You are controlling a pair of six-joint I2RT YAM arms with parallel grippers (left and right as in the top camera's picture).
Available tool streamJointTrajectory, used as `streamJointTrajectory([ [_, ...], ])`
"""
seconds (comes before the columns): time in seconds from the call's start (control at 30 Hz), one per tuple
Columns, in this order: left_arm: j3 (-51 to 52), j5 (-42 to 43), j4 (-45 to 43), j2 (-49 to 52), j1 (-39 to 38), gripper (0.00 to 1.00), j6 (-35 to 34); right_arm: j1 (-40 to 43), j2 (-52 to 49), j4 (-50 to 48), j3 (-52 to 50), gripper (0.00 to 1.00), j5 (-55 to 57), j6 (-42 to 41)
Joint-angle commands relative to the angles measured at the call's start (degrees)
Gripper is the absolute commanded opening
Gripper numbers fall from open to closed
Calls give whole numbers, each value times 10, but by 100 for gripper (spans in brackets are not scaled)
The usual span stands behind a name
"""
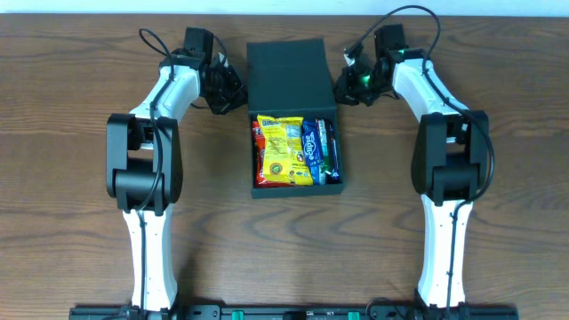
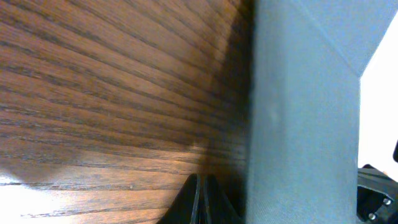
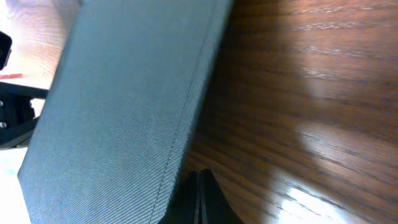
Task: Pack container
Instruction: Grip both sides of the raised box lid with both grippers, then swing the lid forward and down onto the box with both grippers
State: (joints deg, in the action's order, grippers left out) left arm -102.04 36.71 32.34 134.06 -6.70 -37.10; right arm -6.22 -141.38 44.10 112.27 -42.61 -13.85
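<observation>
A dark wood-grain surface (image 1: 80,53) fills the overhead view, with a pale strip of wall along the far edge. The container (image 1: 296,189) sits mid-surface between the two arms. It is open, and its long axis runs straight away from the arm bases. The tray end is nearer the bases and the lid (image 1: 284,71) is at the far end.

The relation that matters is sideways. The lid lies just inward of the left pincer (image 2: 200,186), on that pincer's right, and just inward of the right pincer (image 3: 199,186), on its left. The two sit about level with each other, one at each side edge of the lid and roughly equally near, so neither arm has the advantage. The tray is back toward the bases from both.

In each wrist view the fingers meet along a thin seam, so we read both pincers as closed and holding nothing. Whether either tip touches the lid's edge we cannot tell.

The container is dark teal-green and matte, with a fine woven texture and a stitched edge in the right wrist view. Its tray is filled side by side with snack packets (image 1: 289,151) in red, yellow, blue and green. We judge packing nearly done, and the next move is likely folding the lid toward the bases, over the tray.
</observation>
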Motion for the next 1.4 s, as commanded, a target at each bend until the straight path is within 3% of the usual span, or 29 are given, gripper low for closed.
streamJointTrajectory([
  [0.0,-10,19,-4,3,-7,6,-6,-16,-12,-8,3,1,-55,7],
  [0.27,-20,71,-24,3,2,6,41,-10,-10,-32,13,1,-132,54],
  [0.5,-80,94,-10,3,8,6,83,-4,23,-30,17,1,-134,104],
  [1.03,-272,94,168,1,8,6,217,-4,154,-20,17,1,-124,183],
  [1.37,-344,94,305,-8,8,6,326,-6,193,110,17,1,-92,274],
])
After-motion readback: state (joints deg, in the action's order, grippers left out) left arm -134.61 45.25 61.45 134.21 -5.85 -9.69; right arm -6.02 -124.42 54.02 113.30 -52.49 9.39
